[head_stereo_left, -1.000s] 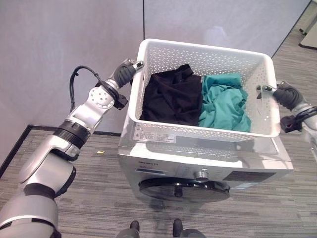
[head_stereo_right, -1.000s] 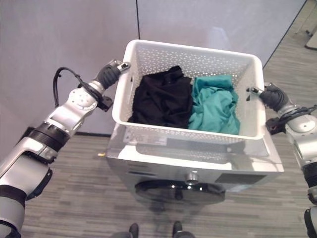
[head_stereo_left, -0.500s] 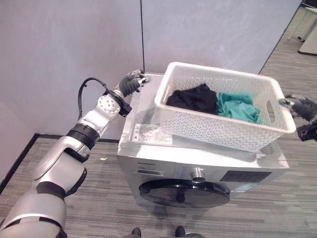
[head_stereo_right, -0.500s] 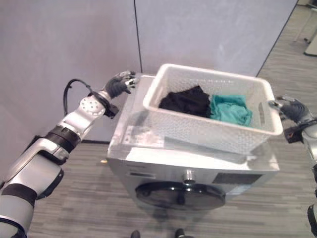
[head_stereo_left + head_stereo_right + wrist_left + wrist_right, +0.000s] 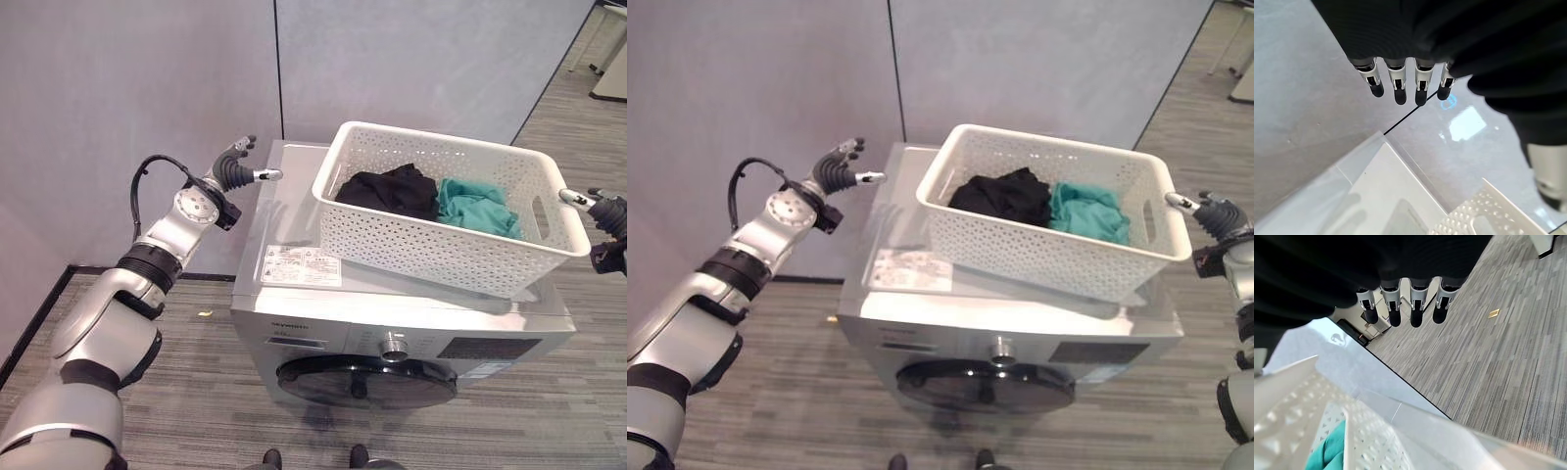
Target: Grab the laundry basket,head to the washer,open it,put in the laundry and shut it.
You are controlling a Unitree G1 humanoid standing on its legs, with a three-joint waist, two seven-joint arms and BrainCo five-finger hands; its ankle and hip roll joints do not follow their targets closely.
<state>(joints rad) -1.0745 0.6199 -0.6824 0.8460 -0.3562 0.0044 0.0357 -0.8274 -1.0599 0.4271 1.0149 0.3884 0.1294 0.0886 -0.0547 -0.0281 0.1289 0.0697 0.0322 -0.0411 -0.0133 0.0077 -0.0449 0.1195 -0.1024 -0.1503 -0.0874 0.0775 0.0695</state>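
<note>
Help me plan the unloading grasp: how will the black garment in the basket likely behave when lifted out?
The black garment lies crumpled in folds, so it will probably drape and hang limp. It touches the teal garment, so it might drag that along. It looks thin, likely light.

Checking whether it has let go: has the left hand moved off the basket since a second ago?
Yes. The left hand has drawn away to the robot's left, clear of the laundry basket, fingers open beside the washer top's left edge.

An office-like test space: grey partition walls, striped grey carpet tiles, and a silver front-loading washing machine standing alone against the partitions.
</note>
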